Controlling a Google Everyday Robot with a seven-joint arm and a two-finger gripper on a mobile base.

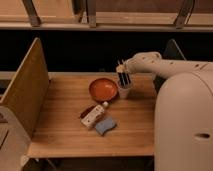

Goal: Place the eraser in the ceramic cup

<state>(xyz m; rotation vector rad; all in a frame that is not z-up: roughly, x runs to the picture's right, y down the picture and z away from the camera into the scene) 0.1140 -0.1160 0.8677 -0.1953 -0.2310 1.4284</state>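
Observation:
The white ceramic cup [124,92] stands on the wooden table [65,130], right of the orange-red bowl [103,89]. My gripper [122,70] comes in from the right on the white arm and sits directly above the cup. It is starting to open on the black eraser [124,80], which hangs upright with a lighter stripe along it. The eraser's lower end sits at or just inside the cup's rim.
A white-and-red bottle-like item [94,115] and a blue-grey flat pad [105,126] lie at the table's front middle. A tall wooden side panel [25,90] bounds the table's left. My white body [185,125] fills the right side of the view.

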